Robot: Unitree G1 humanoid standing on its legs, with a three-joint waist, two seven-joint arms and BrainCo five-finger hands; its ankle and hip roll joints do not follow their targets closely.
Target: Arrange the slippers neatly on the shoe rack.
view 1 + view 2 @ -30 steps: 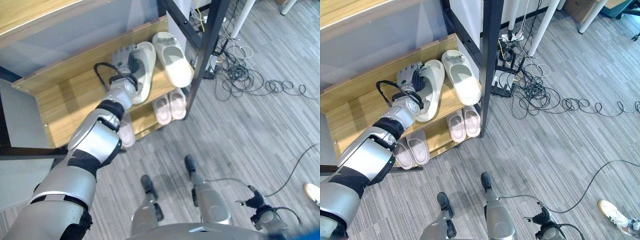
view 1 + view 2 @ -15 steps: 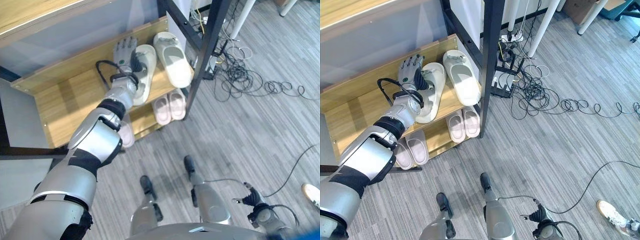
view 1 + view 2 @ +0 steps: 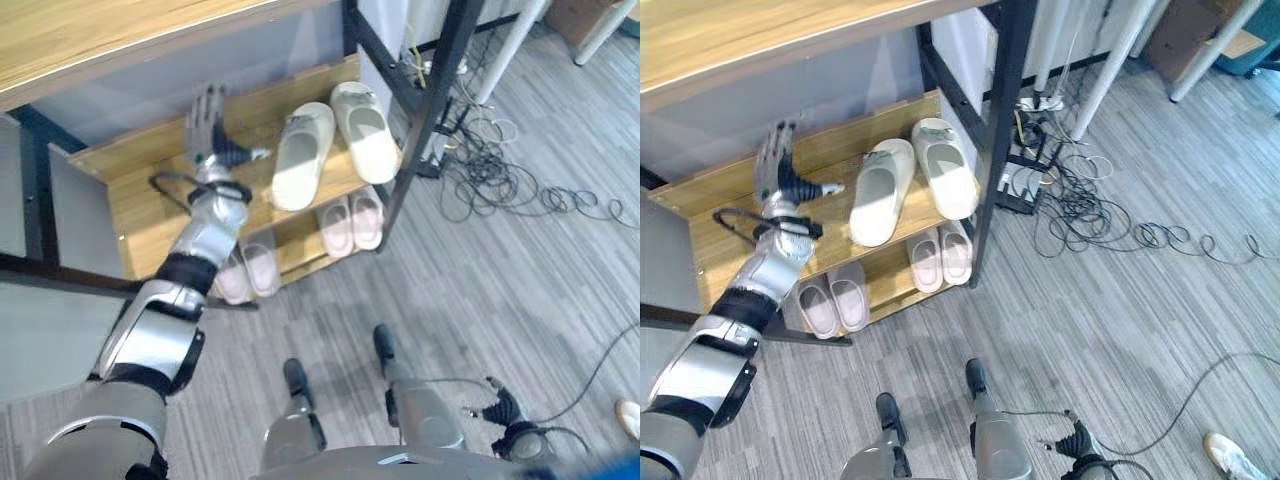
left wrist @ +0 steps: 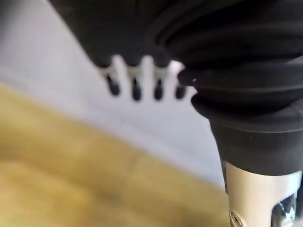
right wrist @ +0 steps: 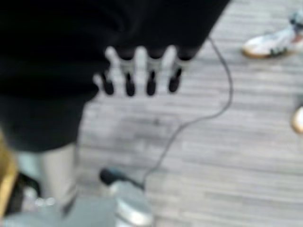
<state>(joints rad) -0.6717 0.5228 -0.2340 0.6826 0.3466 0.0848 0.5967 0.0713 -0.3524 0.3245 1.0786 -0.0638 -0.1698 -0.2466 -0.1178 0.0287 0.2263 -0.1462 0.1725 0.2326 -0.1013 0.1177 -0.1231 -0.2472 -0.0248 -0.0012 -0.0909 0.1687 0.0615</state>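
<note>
Left eye view: we see our left hand (image 3: 207, 125), fingers straight and spread, raised over bare shelf board on the shoe rack (image 3: 140, 205), apart from the cream slippers (image 3: 335, 140) lying side by side by the shelf's right end. Our right hand (image 5: 139, 71) hangs with fingers straight above the floor.

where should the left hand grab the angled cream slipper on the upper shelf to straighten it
Probably the heel end of the left cream slipper, approached from the shelf's open front. That end points toward the robot and sits near the shelf edge, while its toe leans toward the right cream slipper. The left hand is open beside it, fingers straight.
</note>
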